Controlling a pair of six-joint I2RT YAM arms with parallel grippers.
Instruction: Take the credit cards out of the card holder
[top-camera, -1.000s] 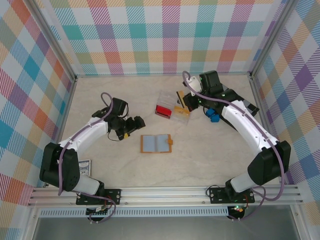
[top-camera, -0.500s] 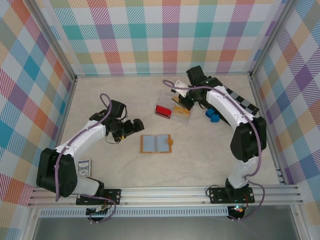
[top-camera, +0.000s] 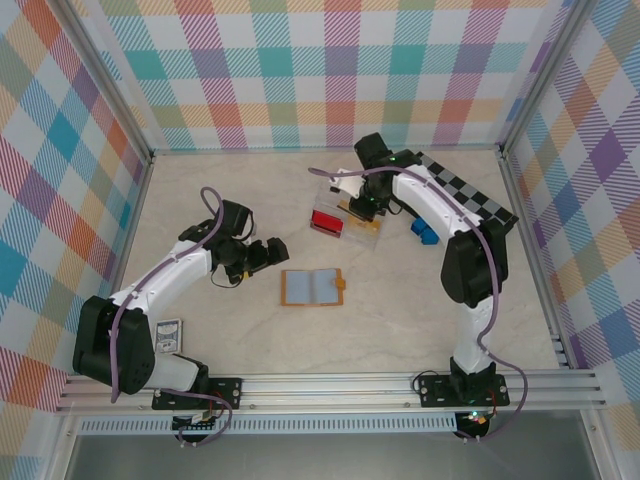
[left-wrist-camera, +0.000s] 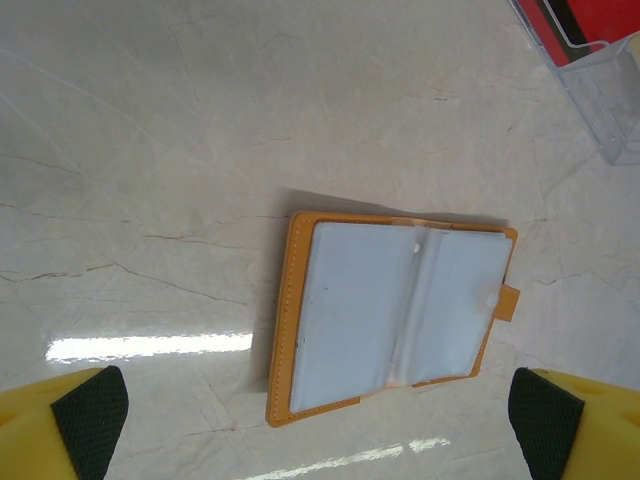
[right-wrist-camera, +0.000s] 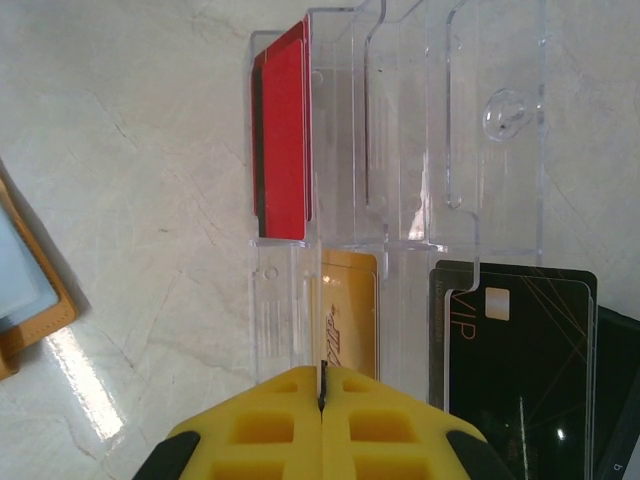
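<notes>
Right gripper (top-camera: 364, 206), pressed together at upper centre, is above the gold card (right-wrist-camera: 350, 310) and the tray (right-wrist-camera: 480, 150); left gripper (top-camera: 272, 249) spread.

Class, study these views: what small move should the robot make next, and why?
Probably lower the right gripper further toward the clear tray: its jaws are shut, the gold card and dark card lie in tray slots, and the open card holder shows bare pockets.

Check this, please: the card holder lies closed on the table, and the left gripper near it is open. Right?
Wrong: the card holder lies open, pockets facing up, as the left wrist view shows. It is on the table, and the left gripper near it is open.
</notes>
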